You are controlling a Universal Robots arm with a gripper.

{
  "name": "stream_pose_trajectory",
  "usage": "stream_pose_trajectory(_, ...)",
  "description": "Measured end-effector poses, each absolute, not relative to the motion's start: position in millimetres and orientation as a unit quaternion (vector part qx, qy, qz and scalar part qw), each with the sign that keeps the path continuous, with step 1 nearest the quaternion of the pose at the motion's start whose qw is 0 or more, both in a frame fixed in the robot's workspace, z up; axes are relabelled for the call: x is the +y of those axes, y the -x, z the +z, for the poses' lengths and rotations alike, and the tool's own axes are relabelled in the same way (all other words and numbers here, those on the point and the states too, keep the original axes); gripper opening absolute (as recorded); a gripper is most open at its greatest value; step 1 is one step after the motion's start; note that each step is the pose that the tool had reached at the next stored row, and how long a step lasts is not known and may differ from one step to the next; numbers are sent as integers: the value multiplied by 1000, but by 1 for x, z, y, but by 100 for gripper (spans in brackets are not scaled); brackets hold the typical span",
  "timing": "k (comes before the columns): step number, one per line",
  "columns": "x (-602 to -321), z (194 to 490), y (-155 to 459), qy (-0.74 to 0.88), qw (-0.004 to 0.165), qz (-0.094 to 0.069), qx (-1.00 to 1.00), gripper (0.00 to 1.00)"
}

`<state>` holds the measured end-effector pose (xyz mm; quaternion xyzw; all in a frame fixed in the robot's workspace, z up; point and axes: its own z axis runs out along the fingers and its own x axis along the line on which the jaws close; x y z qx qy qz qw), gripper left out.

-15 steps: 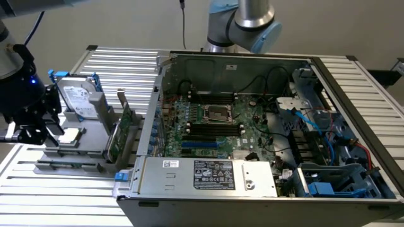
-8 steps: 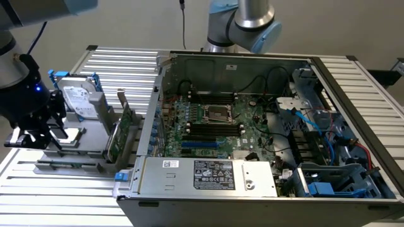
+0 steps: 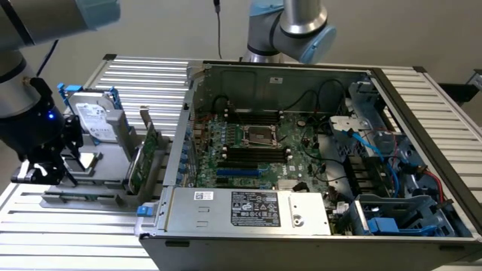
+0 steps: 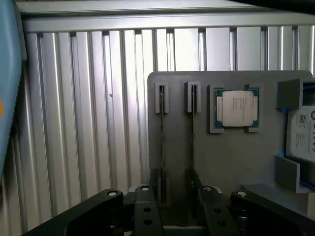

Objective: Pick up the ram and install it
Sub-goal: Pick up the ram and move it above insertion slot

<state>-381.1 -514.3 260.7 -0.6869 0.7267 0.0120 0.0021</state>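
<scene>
Its pincer partly open and empty, the gripper (image 3: pixel 44 169) hangs over a grey tray (image 3: pixel 105 166) beside the open case (image 3: pixel 316 248), the ram (image 4: pixel 162 147) and a second stick (image 4: pixel 192 142) on edge in tray slots, framed between its fingers (image 4: pixel 146 211), with a processor (image 4: pixel 235 108), hard drive (image 3: pixel 94 116) and green card (image 3: pixel 141 161) close by.

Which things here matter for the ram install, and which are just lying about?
In the job: two thin dark ram sticks standing on edge in the grey holder; black memory slots on the green motherboard; black end effector, open by the sticks.
Lying about: square silver processor chip; silver hard drive; tall green expansion card; silver power supply box.
</scene>
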Motion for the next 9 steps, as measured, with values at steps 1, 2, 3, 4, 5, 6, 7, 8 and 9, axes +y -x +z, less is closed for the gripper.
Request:
stream_pose_trajectory(1, -515, 259, 381, 686, 2, 12, 728, 36)
stream_pose_trajectory(2, -515, 257, 381, 684, 2, 12, 729, 36)
stream_pose_trajectory(3, -516, 255, 381, 683, 2, 12, 730, 36)
stream_pose_trajectory(4, -516, 253, 381, 681, 3, 12, 732, 36)
stream_pose_trajectory(5, -517, 252, 381, 680, 3, 12, 733, 36)
stream_pose_trajectory(6, -517, 250, 381, 679, 3, 11, 734, 36)
stream_pose_trajectory(7, -518, 248, 381, 678, 3, 11, 735, 36)
stream_pose_trajectory(8, -518, 246, 381, 676, 3, 11, 737, 36)
stream_pose_trajectory(9, -519, 244, 381, 675, 3, 11, 738, 36)
